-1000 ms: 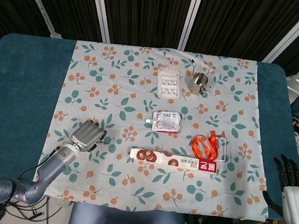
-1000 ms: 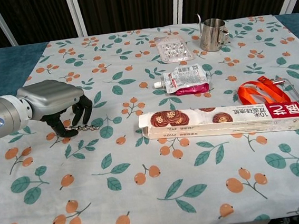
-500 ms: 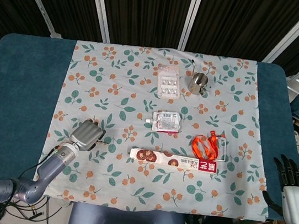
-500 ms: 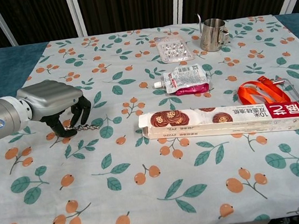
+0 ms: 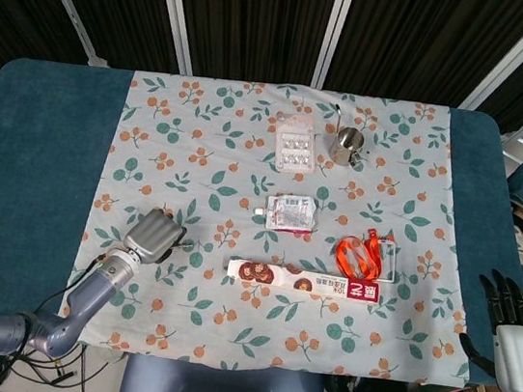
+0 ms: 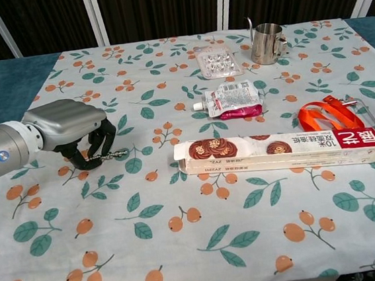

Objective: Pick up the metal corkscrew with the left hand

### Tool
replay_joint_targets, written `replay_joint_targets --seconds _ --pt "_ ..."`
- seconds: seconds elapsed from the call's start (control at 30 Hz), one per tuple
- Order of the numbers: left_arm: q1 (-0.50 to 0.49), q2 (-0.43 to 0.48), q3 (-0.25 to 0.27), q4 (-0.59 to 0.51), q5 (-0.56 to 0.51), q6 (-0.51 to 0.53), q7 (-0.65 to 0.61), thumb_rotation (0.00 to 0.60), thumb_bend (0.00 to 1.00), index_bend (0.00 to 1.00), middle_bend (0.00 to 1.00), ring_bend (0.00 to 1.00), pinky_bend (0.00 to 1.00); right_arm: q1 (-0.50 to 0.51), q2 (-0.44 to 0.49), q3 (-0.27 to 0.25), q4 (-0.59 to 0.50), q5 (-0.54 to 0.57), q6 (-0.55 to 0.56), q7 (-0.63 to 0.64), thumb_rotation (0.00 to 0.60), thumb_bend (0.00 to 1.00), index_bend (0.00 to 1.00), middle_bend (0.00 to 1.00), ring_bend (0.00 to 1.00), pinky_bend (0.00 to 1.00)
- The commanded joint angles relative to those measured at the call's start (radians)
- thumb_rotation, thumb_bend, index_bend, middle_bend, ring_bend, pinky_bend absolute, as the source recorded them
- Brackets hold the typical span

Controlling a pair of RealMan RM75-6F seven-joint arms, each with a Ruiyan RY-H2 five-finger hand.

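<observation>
Matt printed cloth (image 6: 186, 260) covers the table. The left hand (image 6: 73, 128) has a smooth grey metallic shell; the cup (image 6: 266, 42) at upper right is shiny metal; the pouch (image 6: 232, 100) looks glossy.

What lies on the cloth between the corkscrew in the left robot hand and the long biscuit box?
Nothing: in the chest view only bare printed tablecloth separates the corkscrew, held by the left robot hand, from the long biscuit box.
</observation>
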Motion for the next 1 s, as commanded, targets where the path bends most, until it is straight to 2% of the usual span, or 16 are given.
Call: replay_joint_targets --seconds 0.03,0.27,0.6,1.0 --pt "0.004 -0.003 -0.002 0.007 -0.006 0.001 -0.001 0.6 0.44 0.57 0.61 0.4 0.45 0.0 0.0 0.0 0.0 0.0 0.0 0.001 0.6 0.15 0.01 0.01 0.04 0.14" --pt "0.008 -0.001 -0.012 0.016 -0.013 -0.006 -0.022 0.6 0.44 0.58 0.61 0.4 0.45 0.0 -0.001 0.0 0.001 0.0 0.002 0.001 0.6 0.15 0.01 0.01 0.04 0.14" --pt "0.027 0.029 -0.042 0.016 0.037 0.013 -0.13 0.6 0.44 0.58 0.61 0.4 0.45 -0.002 -0.001 0.001 0.0 0.001 0.004 0.001 0.6 0.15 0.01 0.01 0.04 0.14" --pt "0.015 0.12 -0.054 -0.008 0.259 0.049 -0.294 0.6 0.44 0.57 0.61 0.4 0.49 -0.003 -0.002 0.0 -0.003 0.001 0.006 -0.005 0.6 0.15 0.01 0.01 0.04 0.14"
